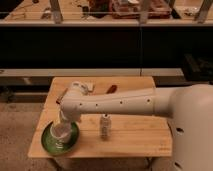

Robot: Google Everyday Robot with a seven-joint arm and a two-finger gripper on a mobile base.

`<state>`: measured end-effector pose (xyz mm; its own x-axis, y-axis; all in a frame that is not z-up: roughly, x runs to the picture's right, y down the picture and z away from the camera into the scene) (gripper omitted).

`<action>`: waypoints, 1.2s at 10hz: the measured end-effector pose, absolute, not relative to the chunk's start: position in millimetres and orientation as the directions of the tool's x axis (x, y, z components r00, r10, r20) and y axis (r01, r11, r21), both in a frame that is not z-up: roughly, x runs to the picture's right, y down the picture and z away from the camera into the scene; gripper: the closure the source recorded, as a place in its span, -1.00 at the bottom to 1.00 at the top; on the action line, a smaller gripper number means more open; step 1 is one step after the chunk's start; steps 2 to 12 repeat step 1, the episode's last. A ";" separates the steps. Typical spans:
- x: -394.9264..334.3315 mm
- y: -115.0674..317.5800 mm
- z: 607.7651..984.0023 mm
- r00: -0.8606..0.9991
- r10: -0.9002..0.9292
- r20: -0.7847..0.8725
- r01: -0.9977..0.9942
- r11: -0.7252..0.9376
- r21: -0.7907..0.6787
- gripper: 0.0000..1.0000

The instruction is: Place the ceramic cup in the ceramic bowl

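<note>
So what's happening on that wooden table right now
A white robot arm reaches left across the wooden table, its gripper right above the ceramic bowl at the front left corner. The ceramic cup sits upright inside the bowl, under the gripper. A narrow patterned container stands just right of the bowl, and a reddish item and a pale object lie near the table's back edge.
</note>
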<state>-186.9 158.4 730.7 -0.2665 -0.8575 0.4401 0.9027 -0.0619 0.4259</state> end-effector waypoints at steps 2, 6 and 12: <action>-181.8 153.2 732.6 -0.266 -0.860 0.435 0.902 -0.063 0.427 -0.42; -181.8 153.2 732.6 -0.266 -0.860 0.435 0.902 -0.063 0.427 -0.42; -181.8 153.2 732.6 -0.266 -0.860 0.435 0.902 -0.063 0.427 -0.42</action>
